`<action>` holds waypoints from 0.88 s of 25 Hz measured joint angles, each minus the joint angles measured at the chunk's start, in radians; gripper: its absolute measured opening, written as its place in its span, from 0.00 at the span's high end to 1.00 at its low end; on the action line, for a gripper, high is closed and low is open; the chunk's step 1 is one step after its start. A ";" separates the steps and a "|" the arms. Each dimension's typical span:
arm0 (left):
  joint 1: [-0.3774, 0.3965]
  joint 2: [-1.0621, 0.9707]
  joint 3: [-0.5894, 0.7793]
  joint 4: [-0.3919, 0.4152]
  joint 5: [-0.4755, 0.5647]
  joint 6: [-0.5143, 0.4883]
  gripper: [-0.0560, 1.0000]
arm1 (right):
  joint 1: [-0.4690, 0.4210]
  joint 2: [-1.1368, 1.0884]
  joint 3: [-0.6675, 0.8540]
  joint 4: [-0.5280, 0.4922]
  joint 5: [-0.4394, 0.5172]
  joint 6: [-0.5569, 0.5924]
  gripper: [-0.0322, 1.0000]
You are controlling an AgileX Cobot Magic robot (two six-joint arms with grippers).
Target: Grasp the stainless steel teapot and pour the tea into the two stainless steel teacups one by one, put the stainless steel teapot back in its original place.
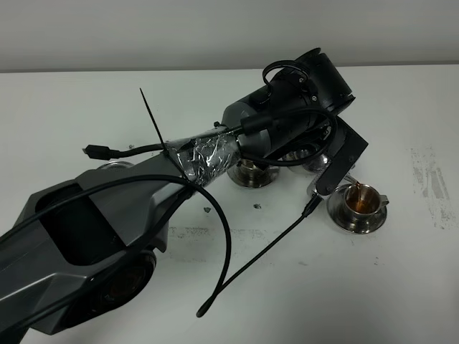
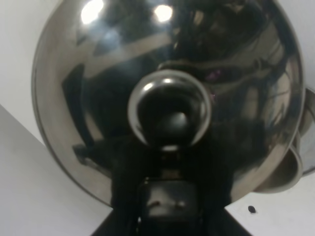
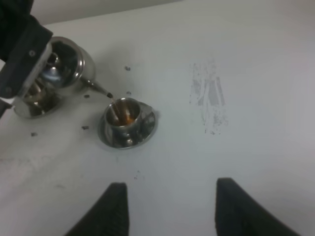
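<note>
Now pouring: teapot [image 3: 66,63] tipped over the right-side cup [image 1: 364,201].
My left claw [image 1: 328,154] is clamped on the teapot, holding it tilted so the spout [image 3: 101,89] hangs just above the rim and tea [image 1: 356,192] streams in. The other cup [image 1: 252,172] sits just beside. My right claw [image 3: 170,211] hovers spread and empty, clear of the pour.

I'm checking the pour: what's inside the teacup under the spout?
Amber tea sits in the teacup, a thin stream entering from the teapot. The liquid hides the cup's bottom; depth can't be judged.
</note>
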 joint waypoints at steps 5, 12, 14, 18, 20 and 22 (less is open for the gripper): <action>-0.015 0.000 0.000 0.015 -0.003 0.018 0.77 | 0.000 0.000 0.000 0.000 0.000 0.000 0.59; -0.018 0.000 0.000 0.047 -0.007 0.021 0.77 | 0.000 0.000 0.000 0.000 0.000 0.000 0.59; -0.018 0.000 0.000 0.055 -0.011 0.021 0.77 | 0.000 0.000 0.000 0.000 0.000 0.000 0.59; -0.020 0.000 0.000 0.074 -0.018 0.022 0.77 | 0.000 0.000 0.000 0.000 0.000 0.000 0.59; -0.024 0.000 0.000 0.091 -0.020 0.022 0.77 | 0.000 0.000 0.000 0.000 0.000 0.000 0.59; -0.025 0.000 0.000 0.105 -0.022 0.022 0.77 | 0.000 0.000 0.000 0.000 0.000 0.000 0.59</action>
